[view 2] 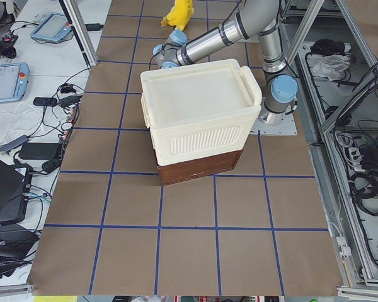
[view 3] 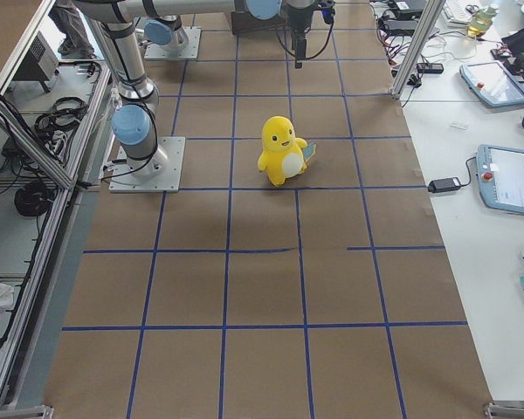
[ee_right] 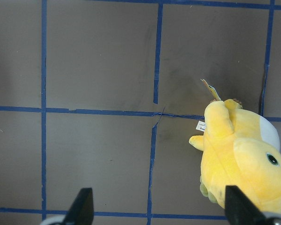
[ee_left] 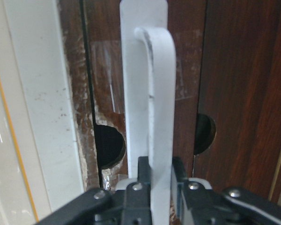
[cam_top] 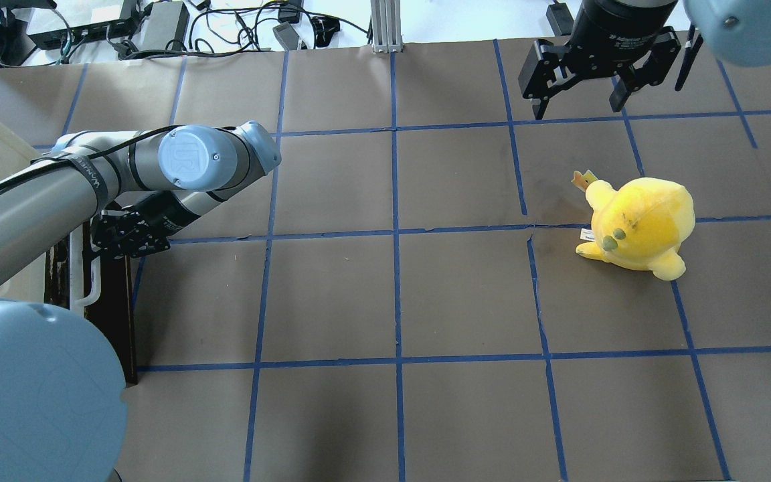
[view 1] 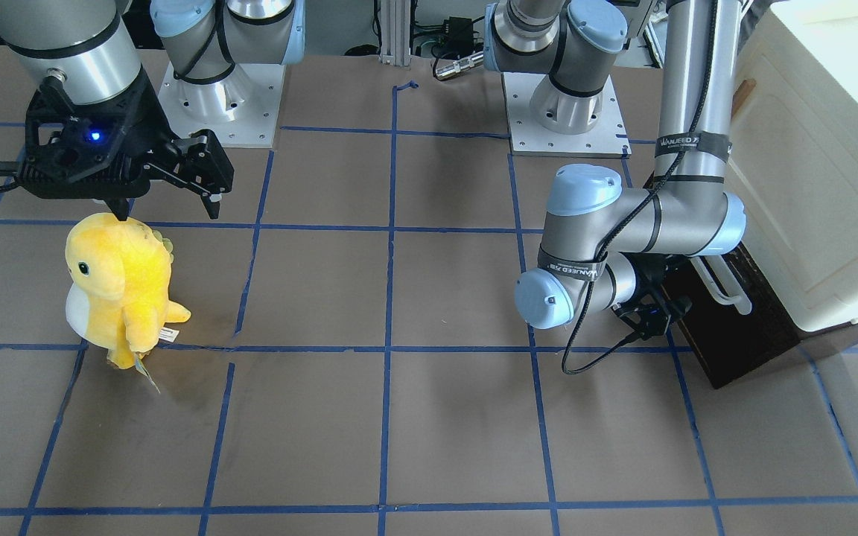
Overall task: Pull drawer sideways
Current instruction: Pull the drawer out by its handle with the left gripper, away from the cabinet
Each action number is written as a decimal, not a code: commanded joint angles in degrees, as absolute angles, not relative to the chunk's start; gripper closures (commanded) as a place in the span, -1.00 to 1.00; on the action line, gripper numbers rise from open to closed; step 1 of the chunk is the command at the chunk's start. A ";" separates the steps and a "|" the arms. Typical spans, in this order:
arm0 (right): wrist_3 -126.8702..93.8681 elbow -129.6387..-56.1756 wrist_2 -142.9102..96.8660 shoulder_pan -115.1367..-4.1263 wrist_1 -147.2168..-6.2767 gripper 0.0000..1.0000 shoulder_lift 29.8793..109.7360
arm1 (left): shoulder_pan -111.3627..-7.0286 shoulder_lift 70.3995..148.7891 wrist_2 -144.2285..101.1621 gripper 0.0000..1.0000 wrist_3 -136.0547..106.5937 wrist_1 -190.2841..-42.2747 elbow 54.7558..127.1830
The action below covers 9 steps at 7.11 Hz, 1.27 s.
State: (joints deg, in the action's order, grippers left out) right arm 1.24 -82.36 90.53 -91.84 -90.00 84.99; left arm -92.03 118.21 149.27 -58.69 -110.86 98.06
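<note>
The handle [ee_left: 157, 108] of the drawer [view 1: 742, 342] is clamped by the left gripper [ee_left: 160, 177], directly before it. The right gripper [cam_top: 578, 110] is held spread, well apart from the drawer.

Both arms same build: silver tubes, pale-blue joint caps, black seam rings. Left arm [view 1: 626, 231], right side of the front view: black cable [view 1: 585, 327] run along it under black straps [view 1: 701, 143] with white lettering. Bases sit on square white plates [view 1: 250, 123] with screw holes. Right gripper [cam_top: 577, 110]: black, angular, blue LED [view 1: 92, 136] lit. Left gripper [ee_left: 159, 187]: black, silver screw heads.
</note>
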 commanded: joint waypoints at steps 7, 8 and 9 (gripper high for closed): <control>1.23 -82.35 90.53 -91.85 -90.00 -1.00 84.99 | -94.91 118.30 147.75 0.66 -58.88 -110.83 97.21; 1.23 -82.35 90.53 -91.85 -90.00 -1.00 84.99 | -95.18 118.30 147.31 0.66 -58.80 -110.74 97.12; 1.23 -82.35 90.53 -91.85 -90.00 -1.00 84.99 | -95.36 118.47 147.39 0.68 -58.80 -110.66 96.77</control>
